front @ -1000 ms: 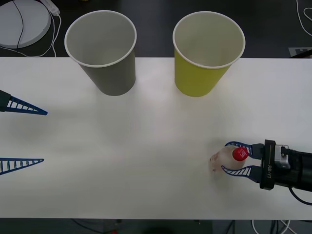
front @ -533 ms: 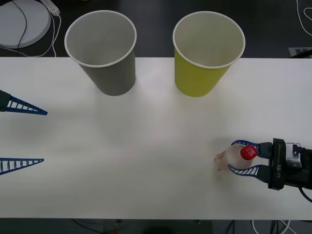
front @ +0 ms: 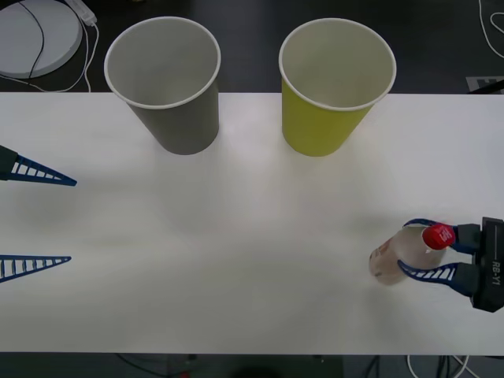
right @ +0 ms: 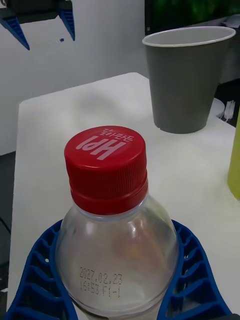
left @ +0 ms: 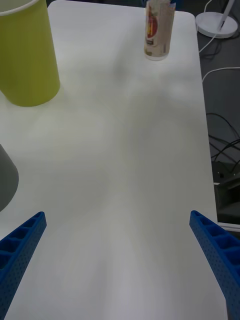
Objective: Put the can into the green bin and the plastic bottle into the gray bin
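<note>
- White table (front: 236,236) fills the front view, with the gray bin (front: 169,87) and the green bin (front: 331,87) upright at its far edge; at near right, the right gripper (front: 416,252) clasps the plastic bottle (front: 402,253).
- Right wrist view: blue fingers (right: 192,270) hug the bottle's shoulders under its red cap (right: 106,165).
- Left wrist view: the left gripper (left: 120,250) is spread wide over bare table, the bottle far off.

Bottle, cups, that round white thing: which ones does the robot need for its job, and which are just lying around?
Needed for the job:
plastic bottle, gripped by the right hand
gray bin
green bin

Just lying around:
round white disc with cables, beyond the table's far left corner
left hand, open and idle at the table's left edge
</note>
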